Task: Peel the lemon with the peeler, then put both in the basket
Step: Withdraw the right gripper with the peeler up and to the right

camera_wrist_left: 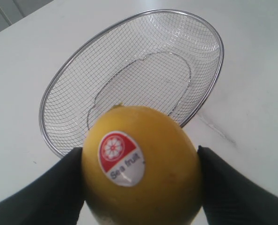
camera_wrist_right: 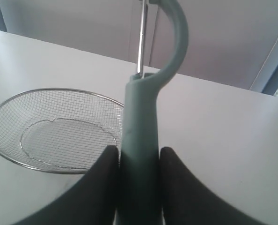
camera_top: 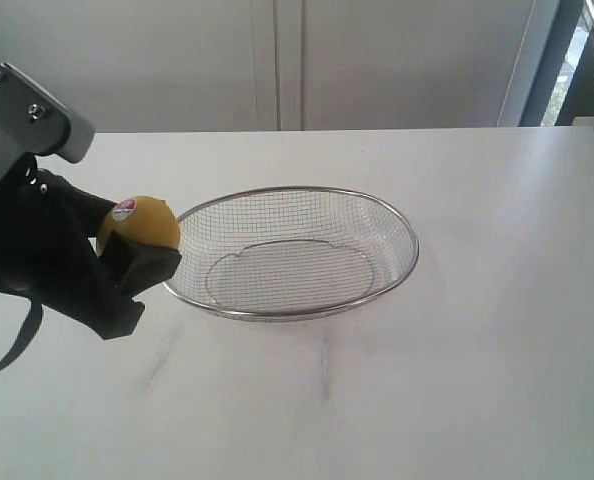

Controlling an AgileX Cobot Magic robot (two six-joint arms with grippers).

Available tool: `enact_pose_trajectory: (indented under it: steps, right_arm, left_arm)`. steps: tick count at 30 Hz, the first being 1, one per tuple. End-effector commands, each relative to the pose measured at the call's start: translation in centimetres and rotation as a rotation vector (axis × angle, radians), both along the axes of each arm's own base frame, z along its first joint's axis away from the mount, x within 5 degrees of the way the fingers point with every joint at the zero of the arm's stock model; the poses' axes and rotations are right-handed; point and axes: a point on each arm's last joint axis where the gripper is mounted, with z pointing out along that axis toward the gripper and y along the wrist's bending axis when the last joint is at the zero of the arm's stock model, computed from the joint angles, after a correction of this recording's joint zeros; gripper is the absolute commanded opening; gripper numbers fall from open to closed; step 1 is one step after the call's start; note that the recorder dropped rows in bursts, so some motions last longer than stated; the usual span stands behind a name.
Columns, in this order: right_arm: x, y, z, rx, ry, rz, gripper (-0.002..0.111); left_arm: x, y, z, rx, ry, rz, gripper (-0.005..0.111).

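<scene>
yellow lemon [camera_wrist_left: 141,164] sits clamped in left fingers [camera_wrist_left: 40,194] near basket [camera_top: 297,188]; right fingers [camera_wrist_right: 94,187] grip peeler [camera_wrist_right: 139,136], blade top cropped.

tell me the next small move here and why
Probably bring the right hand with the peeler across to the lemon. The left hand grips it by the basket, and its skin and sticker look intact, so peeling seems not yet begun.

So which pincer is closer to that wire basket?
Left. The left pincer, gripping the lemon, sits beside the basket rim; the right pincer, holding the peeler, is farther off.
</scene>
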Motion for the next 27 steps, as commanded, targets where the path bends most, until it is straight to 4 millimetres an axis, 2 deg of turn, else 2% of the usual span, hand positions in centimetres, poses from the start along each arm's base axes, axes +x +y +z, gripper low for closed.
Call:
enact_pose_trajectory:
  steps: [1, 11, 17, 21, 27]
  right_arm:
    - [0.2, -0.1, 1.1, -0.004, -0.061, -0.009, 0.0]
    - [0.9, 1.7, 4.1, -0.035, -0.143, -0.017, 0.0]
    - [0.9, 1.7, 6.4, -0.002, -0.185, -0.017, 0.0]
    - [0.9, 1.6, 7.0, -0.008, -0.198, -0.008, 0.0]
    - [1.2, 2.3, 6.7, -0.057, -0.19, -0.018, 0.0]
  left_arm:
    - [0.0, 0.0, 0.5, -0.026, -0.005, 0.009, 0.0]
    - [0.0, 0.0, 0.5, -0.026, -0.005, 0.009, 0.0]
    - [0.0, 0.0, 0.5, -0.026, -0.005, 0.009, 0.0]
    - [0.0, 0.0, 0.5, -0.025, -0.003, 0.009, 0.0]
    - [0.0, 0.0, 0.5, -0.025, -0.003, 0.009, 0.0]
